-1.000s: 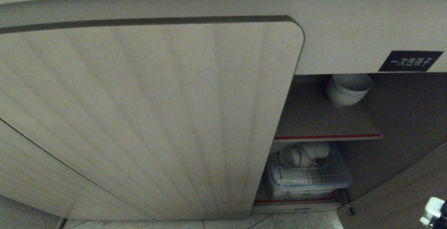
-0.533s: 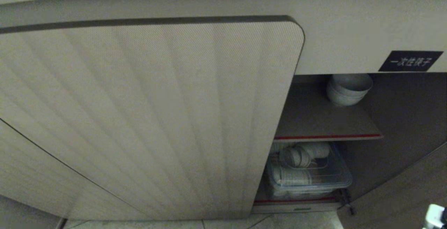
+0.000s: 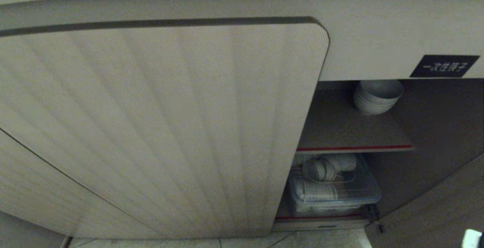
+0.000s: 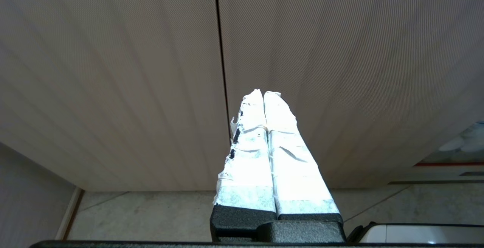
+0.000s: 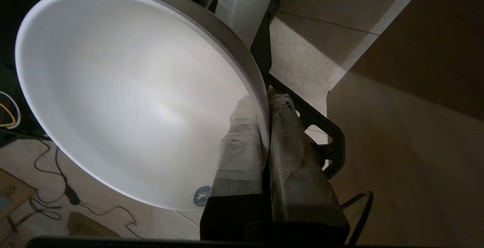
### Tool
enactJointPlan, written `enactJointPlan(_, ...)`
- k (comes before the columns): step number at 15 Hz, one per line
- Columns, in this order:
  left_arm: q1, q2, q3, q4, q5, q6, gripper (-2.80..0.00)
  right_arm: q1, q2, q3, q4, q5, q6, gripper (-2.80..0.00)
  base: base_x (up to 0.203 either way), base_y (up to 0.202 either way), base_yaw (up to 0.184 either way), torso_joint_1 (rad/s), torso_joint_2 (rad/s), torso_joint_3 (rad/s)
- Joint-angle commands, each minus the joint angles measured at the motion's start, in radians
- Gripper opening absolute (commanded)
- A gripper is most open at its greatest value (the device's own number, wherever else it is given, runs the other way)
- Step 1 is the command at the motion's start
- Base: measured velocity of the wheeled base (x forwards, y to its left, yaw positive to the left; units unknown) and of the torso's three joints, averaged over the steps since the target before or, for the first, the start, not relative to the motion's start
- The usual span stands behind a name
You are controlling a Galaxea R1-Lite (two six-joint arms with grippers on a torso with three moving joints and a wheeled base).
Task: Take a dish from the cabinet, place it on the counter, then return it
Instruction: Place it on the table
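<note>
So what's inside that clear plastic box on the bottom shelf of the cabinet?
The clear box holds stacks of white cups or small bowls lying on their sides. The ribbed door covers its left part, so anything further in there is hidden.

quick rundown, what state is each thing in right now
white bowl: tilted, rim pinched in the right gripper
left gripper: jaws shut, empty, facing the ribbed door
ribbed door: closed
cabinet: right side open
stacked bowls: upright on upper shelf
</note>
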Motion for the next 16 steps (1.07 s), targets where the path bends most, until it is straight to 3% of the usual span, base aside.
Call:
enactJointPlan(1, -0.001, 0.000, 0.000, 0.000, 0.000, 0.000, -2.80, 0.000, 0.013, -0.002, 0.006, -0.002, -0.035, -2.80, 0.000, 0.000, 0.000, 0.000, 0.00, 0.000)
enactJointPlan(6, 0.001, 0.000, 0.000, 0.000, -0.001, 0.000, -2.80, 0.000, 0.039, -0.013, 0.003, -0.005, -0.117, -2.80, 0.000, 0.000, 0.000, 0.000, 0.00, 0.000)
enactJointPlan(13, 0.001, 0.000, 0.000, 0.000, -0.001, 0.000, -2.80, 0.041, 0.084, -0.022, 0.000, -0.006, -0.119, -2.80, 0.000, 0.000, 0.000, 0.000, 0.00, 0.000)
enactJointPlan(16, -0.001, 0.000, 0.000, -0.002, -0.001, 0.000, -2.80, 0.059, 0.126, -0.024, -0.012, -0.053, -0.120, -2.80, 0.000, 0.000, 0.000, 0.000, 0.00, 0.000)
